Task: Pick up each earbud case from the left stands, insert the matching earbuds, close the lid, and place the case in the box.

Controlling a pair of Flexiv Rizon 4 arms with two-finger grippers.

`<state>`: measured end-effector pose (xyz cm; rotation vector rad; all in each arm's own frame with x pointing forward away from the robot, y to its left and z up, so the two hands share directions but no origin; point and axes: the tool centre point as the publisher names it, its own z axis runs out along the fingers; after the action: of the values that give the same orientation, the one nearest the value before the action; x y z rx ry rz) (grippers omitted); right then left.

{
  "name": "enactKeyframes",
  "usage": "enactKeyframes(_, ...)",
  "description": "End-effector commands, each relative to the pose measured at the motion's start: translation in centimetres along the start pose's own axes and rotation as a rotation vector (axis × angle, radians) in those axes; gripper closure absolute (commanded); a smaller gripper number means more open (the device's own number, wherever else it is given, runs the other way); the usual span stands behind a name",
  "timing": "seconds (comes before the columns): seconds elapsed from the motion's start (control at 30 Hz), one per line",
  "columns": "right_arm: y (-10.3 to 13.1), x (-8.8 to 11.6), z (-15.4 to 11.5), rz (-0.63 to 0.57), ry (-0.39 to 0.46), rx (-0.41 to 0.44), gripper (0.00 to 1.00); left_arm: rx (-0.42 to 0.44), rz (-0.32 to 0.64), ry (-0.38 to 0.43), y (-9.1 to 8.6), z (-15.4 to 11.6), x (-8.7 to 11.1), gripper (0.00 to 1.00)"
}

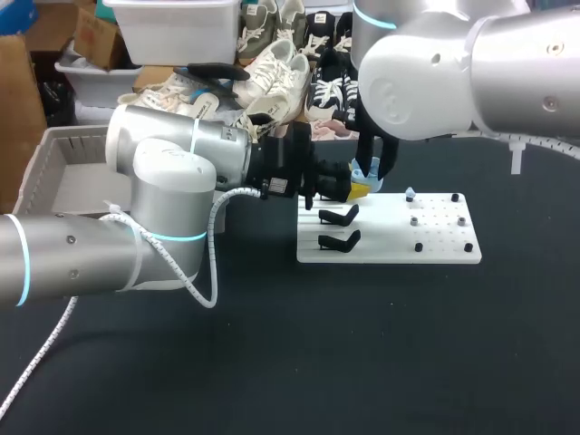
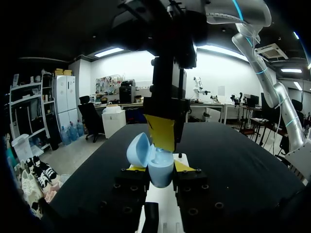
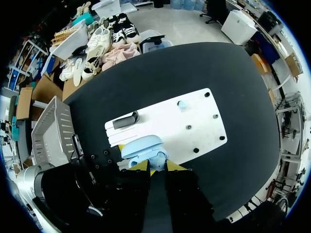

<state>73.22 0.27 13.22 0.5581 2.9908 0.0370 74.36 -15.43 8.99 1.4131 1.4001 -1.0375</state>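
A light blue earbud case (image 2: 160,170) with its lid (image 2: 138,148) open sits between the fingers of my left gripper (image 2: 156,170), which is shut on it above the left end of the white board (image 1: 390,243). From above, my right gripper (image 1: 373,174) has its yellow tips (image 2: 163,133) down in the open case. A small light blue earbud (image 3: 158,158) appears to be pinched between them. Another light blue earbud (image 1: 410,193) stands on a peg of the board. Two black stands (image 1: 340,216) (image 1: 340,241) on the board are bare.
A grey bin (image 1: 63,172) stands at the table's far left, behind my left arm. Small black pegs (image 1: 419,246) dot the right half of the board. Dark tabletop lies in front of the board.
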Motion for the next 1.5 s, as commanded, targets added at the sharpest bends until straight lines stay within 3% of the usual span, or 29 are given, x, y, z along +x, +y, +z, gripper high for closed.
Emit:
enactKeyframes(0.03, 0.2, -0.1, 0.0, -0.002, 0.001, 0.001, 1.00, -0.004, 0.001, -0.001, -0.1, 0.0, 0.0, 1.00)
enactKeyframes(0.53, 0.3, -0.1, 0.0, -0.009, -0.001, 0.004, 1.00, -0.004, 0.001, -0.001, -0.1, 0.0, 0.0, 1.00)
enactKeyframes(0.7, 0.5, 0.0, -0.1, -0.016, -0.012, 0.003, 0.75, -0.004, 0.001, -0.001, -0.1, 0.0, 0.0, 1.00)
enactKeyframes(0.8, 0.6, 0.1, -0.3, -0.022, -0.020, 0.007, 0.69, -0.004, 0.001, -0.001, -0.1, 0.0, 0.0, 1.00)
enactKeyframes(1.2, 0.1, 0.5, -0.9, -0.022, -0.030, -0.001, 0.69, -0.004, 0.001, -0.001, -0.1, 0.0, 0.0, 1.00)
enactKeyframes(1.5, -2.8, 0.6, -3.9, -0.027, -0.146, -0.026, 0.67, -0.004, 0.001, -0.001, -0.1, 0.0, 0.0, 1.00)
